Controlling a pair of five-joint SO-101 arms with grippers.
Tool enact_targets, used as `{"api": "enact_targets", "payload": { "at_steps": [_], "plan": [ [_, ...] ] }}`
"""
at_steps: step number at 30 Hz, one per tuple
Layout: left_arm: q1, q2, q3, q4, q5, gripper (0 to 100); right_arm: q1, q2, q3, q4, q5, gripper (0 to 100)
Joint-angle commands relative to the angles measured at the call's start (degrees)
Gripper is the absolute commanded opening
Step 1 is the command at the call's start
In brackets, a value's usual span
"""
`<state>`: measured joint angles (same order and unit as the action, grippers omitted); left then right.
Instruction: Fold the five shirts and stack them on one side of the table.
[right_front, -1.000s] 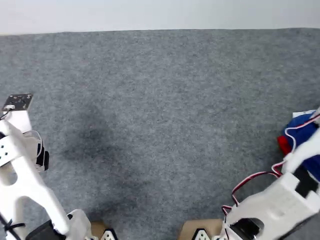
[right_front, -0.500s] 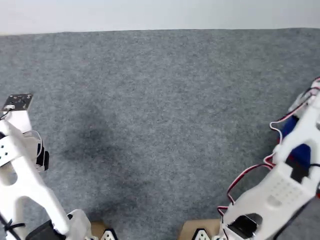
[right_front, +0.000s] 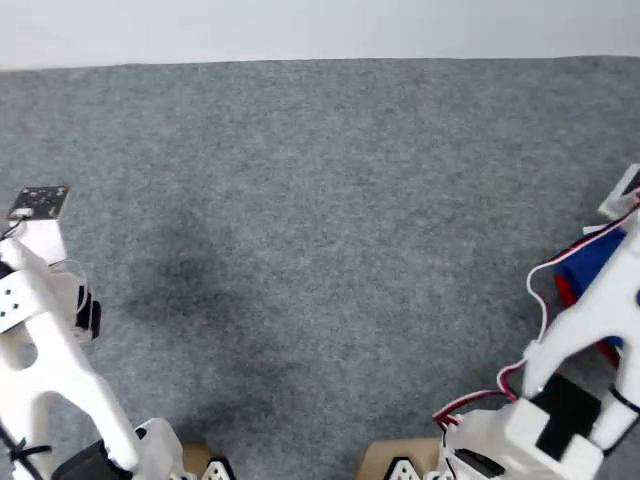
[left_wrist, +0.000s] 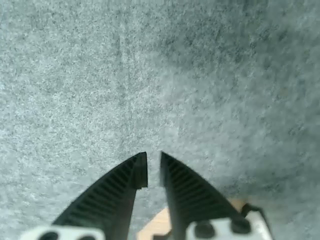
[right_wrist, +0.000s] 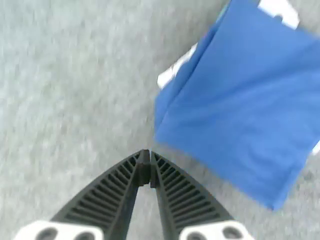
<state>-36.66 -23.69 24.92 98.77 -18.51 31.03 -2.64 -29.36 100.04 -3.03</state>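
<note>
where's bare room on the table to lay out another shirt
The middle and far stretch of the grey mat is bare, from the left arm across to the folded blue shirt at the right edge. Crowded: that right edge, where the right arm stands over the shirt, and the near edge by the arm bases.

Tabletop (right_front: 330, 200) under both sets of fingers: grey felt-like cloth, matt, with a fuzzy, mottled nap. My left fingers (left_wrist: 116, 196) and right fingers (right_wrist: 116, 199): black plastic, matt, ribbed along the inner faces. Blue shirt (right_wrist: 240, 110) just ahead of my right fingers: smooth woven cloth, matt, softly creased. Arm shells (right_front: 45, 350) behind my fingers: white plastic, smooth, faint sheen. Wires (right_front: 533, 295): glossy red and white sheathing.
</note>
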Motion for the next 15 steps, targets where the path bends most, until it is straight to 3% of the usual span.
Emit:
{"api": "enact_targets", "payload": {
  "at_steps": [1,9,15],
  "plan": [
    [4.84,-6.07,-1.89,1.76,10.37,0,-1.27,-5.49,0.26,2.42,-0.62,0.9],
    [27.43,-28.57,-1.19,0.35,18.37,0,-4.26,-17.89,11.43,1.89,-0.79,0.9],
    [34.02,-39.38,8.75,-8.18,26.29,0,-6.20,-29.23,28.31,-2.95,-0.79,0.9]
  ]
}}
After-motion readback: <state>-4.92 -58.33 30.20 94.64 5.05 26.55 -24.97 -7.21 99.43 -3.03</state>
